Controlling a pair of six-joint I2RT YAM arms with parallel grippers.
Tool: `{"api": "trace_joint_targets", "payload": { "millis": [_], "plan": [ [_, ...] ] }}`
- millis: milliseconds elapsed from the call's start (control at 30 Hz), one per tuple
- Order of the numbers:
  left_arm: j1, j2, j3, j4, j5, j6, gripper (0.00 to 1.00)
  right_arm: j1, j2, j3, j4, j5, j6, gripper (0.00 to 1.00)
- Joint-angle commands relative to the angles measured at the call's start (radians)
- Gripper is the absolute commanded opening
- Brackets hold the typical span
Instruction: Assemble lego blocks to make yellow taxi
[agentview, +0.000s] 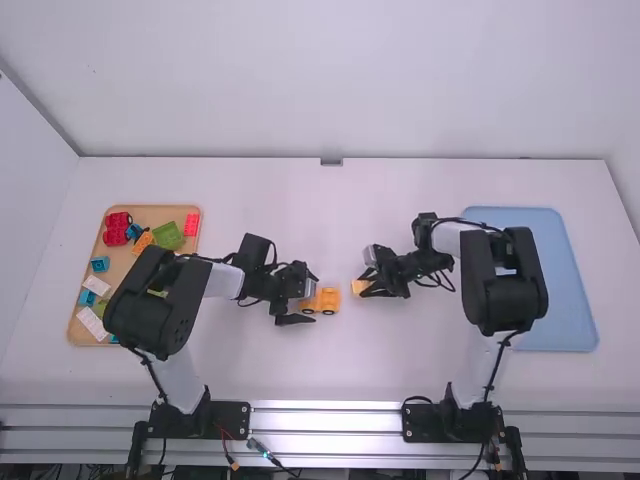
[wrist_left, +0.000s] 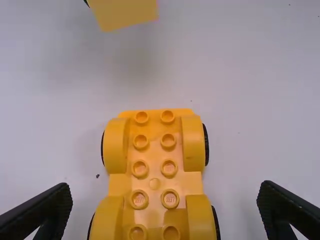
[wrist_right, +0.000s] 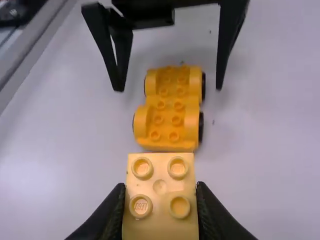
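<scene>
The chassis (agentview: 318, 300), yellow and set on four wheels, sits near the middle of the desk (agentview: 400, 350); its length runs from left to right, and its two rows of studs face up; black shows on the outer sides of its wheels. Just left of the chassis is the left gripper (agentview: 304, 299), its fingers released and spread wide; they stand one on either side of the chassis, apart from it, and hold nothing.

To the right of the chassis is the right gripper (agentview: 366, 286), its fingers clenched on a yellow block (agentview: 359, 286); the block is near the chassis but apart from it; in the right wrist view four of its studs show between the fingers; in the left wrist view it looks tilted against the line of the chassis.

Well to the left of the chassis lies a wooden tray (agentview: 120, 264); its loose pieces include red blocks, one (agentview: 192, 224) at the tray's far right corner, a green block (agentview: 167, 237), an orange block (agentview: 145, 243), blue pieces, one (agentview: 100, 264) by the left rim, and white pieces, one (agentview: 92, 323) at the near end; well to the right of the chassis lies a blue tray (agentview: 555, 290).
</scene>
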Motion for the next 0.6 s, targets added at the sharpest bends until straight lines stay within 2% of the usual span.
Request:
{"api": "trace_joint_targets", "payload": {
  "millis": [0,133,300,567],
  "plan": [
    [0.010,0.008,0.014,-0.003,0.021,0.014,0.99,0.002,-0.013,0.012,-0.004,-0.077,0.002,0.14],
    [0.010,0.008,0.014,-0.003,0.023,0.014,0.99,0.000,-0.069,-0.007,0.050,-0.087,0.059,0.13],
    [0.010,0.008,0.014,0.008,0.043,0.014,0.99,0.060,-0.200,-0.106,0.380,0.085,0.462,0.12],
    [0.010,0.008,0.014,0.008,0.055,0.015,0.99,0.163,-0.320,-0.306,0.673,0.160,0.633,0.08]
  ]
}}
